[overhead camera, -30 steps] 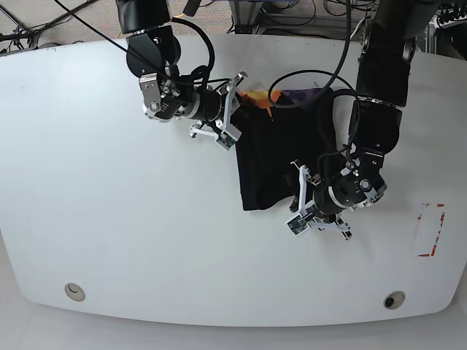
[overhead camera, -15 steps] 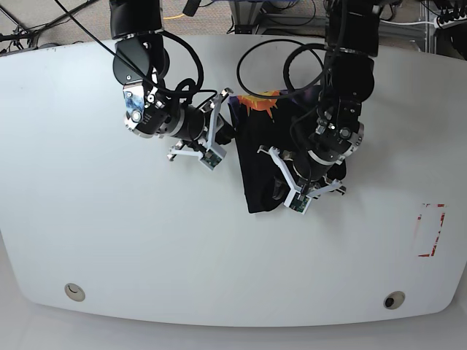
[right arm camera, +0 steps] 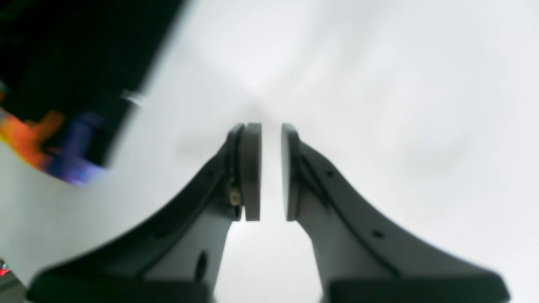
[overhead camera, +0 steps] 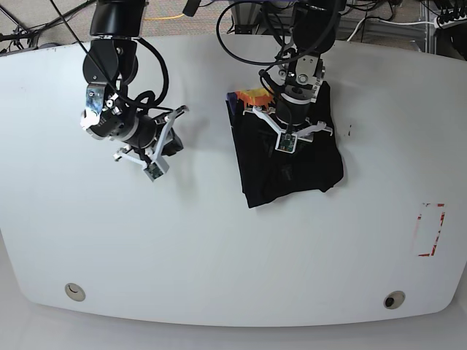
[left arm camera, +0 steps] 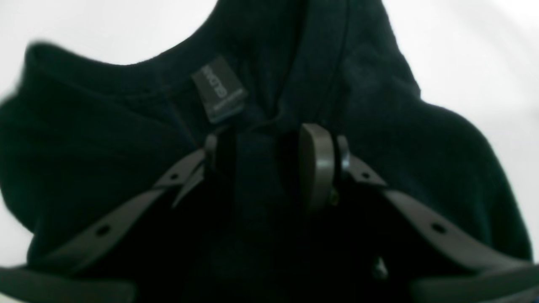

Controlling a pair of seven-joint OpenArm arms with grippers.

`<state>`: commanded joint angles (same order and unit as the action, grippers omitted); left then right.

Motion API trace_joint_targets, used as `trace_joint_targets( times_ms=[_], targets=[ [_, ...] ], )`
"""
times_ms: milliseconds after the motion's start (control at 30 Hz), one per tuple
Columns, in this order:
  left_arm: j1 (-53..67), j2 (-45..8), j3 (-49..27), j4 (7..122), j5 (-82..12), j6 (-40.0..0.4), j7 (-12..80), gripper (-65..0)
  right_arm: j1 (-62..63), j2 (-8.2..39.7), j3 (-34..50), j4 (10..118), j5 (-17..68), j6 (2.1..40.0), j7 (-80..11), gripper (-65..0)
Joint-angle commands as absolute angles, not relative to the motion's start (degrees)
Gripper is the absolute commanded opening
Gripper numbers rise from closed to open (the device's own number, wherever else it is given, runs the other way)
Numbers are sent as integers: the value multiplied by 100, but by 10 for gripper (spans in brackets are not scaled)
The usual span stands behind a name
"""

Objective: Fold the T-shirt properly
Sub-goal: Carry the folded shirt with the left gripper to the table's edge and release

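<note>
The black T-shirt (overhead camera: 292,164) lies in a folded heap at the table's middle, its orange and purple print (overhead camera: 250,95) showing at the far left corner. My left gripper (overhead camera: 287,135) sits on top of it. In the left wrist view this gripper (left arm camera: 265,143) is open over the T-shirt (left arm camera: 421,147), just below the collar with its grey neck label (left arm camera: 219,88). My right gripper (overhead camera: 171,140) hovers over bare table left of the shirt. Its pads (right arm camera: 250,168) stand almost together with nothing between them, and the T-shirt (right arm camera: 76,63) edge lies off to its left.
The white table (overhead camera: 219,255) stretches wide on all sides of the shirt. A red-outlined marker (overhead camera: 430,230) lies near the right edge. Two round holes (overhead camera: 73,292) sit near the front edge. Cables hang behind both arms.
My left gripper has travelled from the shirt's near edge toward the far side. My right gripper has pulled away leftward from the shirt.
</note>
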<state>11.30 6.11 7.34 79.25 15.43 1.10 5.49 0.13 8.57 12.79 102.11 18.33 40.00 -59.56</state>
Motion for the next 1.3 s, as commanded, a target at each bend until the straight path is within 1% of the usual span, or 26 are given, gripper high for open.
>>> trace_joint_targets(
  times_ms=[100,233,267,333,367,433,633,700,767,900,1133,1200,1300],
  targets=[
    [1200,374,435,7908,1543,84,567,-418,13,901,1587,10299,1833,4000,-5956,-577],
    [1332,-145,40,7978,1543,48,567,-418,-22,1165,1613,10396,1833,4000,-5965,-577],
    [1358,-391,-75,7996,1543,-75,567,-418,-31,1218,1631,10396,1833,4000,-5965,-577],
    [1358,-637,-189,7996,1543,-338,576,-418,-31,1235,1640,10396,1833,4000,-5965,-577],
    [1358,-840,-330,7996,1543,-629,576,-418,-31,1244,1640,10396,1833,4000,-5965,-577],
    [1358,-1077,-655,7987,1543,-1086,576,-418,-40,1297,1640,10413,1833,4000,-5965,-577],
    [1305,-1578,-2237,7873,1560,-3037,576,-418,-163,1341,1640,10484,1833,4000,-5965,-577],
    [1130,-1815,-2484,7785,1569,-3486,576,-418,-189,1332,1640,10501,1833,4000,-5965,-577],
    [954,-2158,-2607,7600,1569,-3811,585,-418,-207,1323,1640,10615,1833,4000,-5965,-577],
    [708,-2695,-2835,7020,1525,-4000,673,-418,-374,1323,1622,10791,1833,4000,-5956,-577],
    [-136,-3310,-2923,6308,1525,-4000,673,-418,-523,1332,1613,11037,1833,4000,-5956,-577],
    [-295,-3547,-2923,6211,1516,-4000,673,-418,-602,1332,1613,11073,1833,4000,-5956,-577],
    [-488,-3714,-2888,6229,1420,-4000,681,-418,-620,1341,1622,11037,1824,4000,-5930,-577]
  ],
)
